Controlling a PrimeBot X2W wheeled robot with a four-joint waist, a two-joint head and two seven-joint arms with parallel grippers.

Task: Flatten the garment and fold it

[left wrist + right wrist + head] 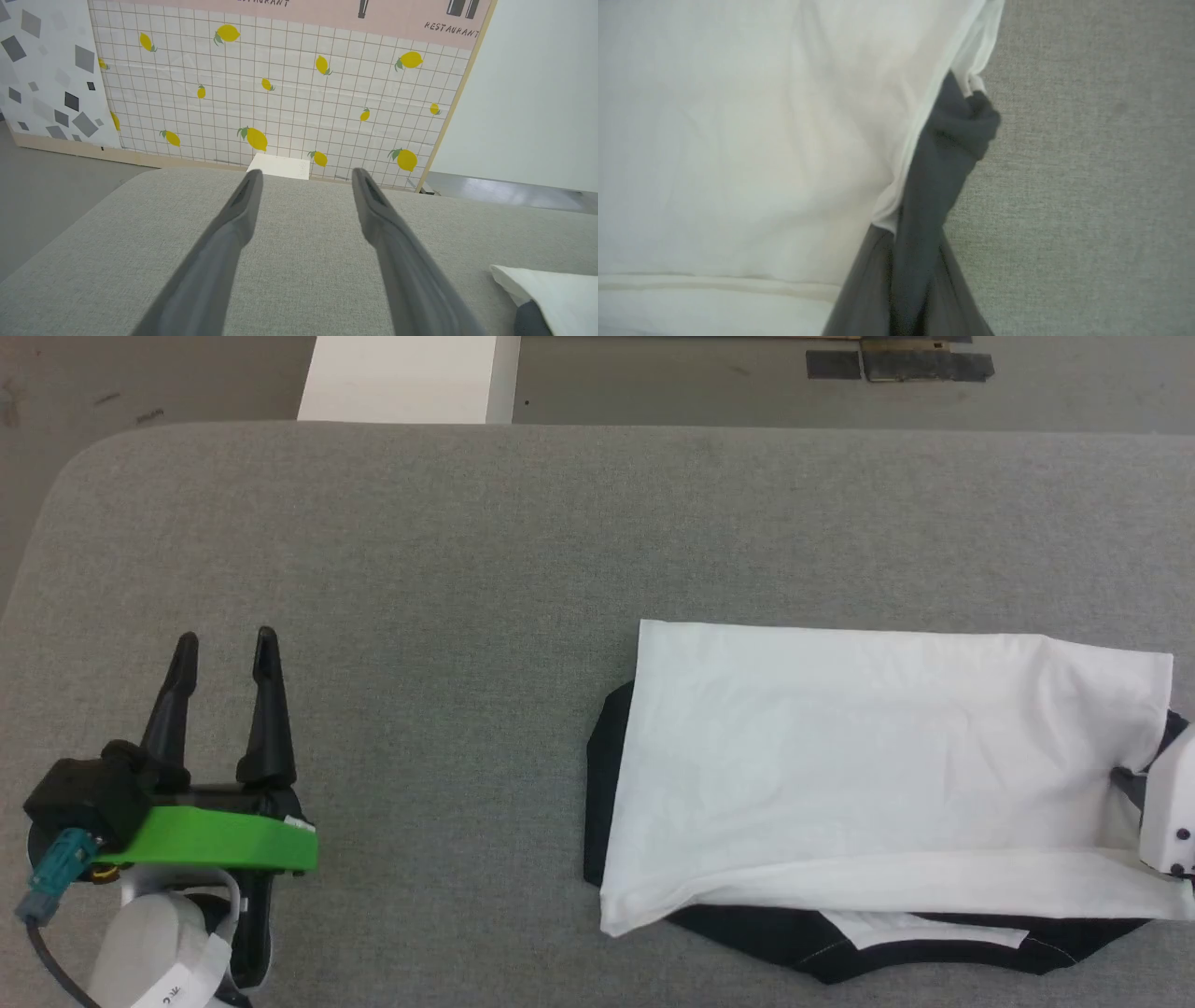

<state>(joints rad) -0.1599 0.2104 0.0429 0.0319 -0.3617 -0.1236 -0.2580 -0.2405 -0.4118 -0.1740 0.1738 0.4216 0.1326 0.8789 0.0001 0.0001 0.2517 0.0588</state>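
The garment (840,756) lies on the right of the grey table, folded lengthwise. Its white panel is on top, and black fabric and a white band stick out along the near edge. My left gripper (226,644) rests open over bare table far to the garment's left, with nothing between its fingers (243,210). A white corner of the garment (551,294) shows at the lower right of the left wrist view. My right gripper (915,242) is shut on a black strip at the garment's (738,140) right end. Its pale wrist housing (1172,812) is at the head view's right edge.
The grey fabric-covered table (420,541) has a rounded far-left corner with floor beyond it. A white block (406,378) stands past the far edge. A lemon-patterned tiled wall (280,93) lies ahead of the left gripper. Dark strips (896,364) lie on the floor at the back right.
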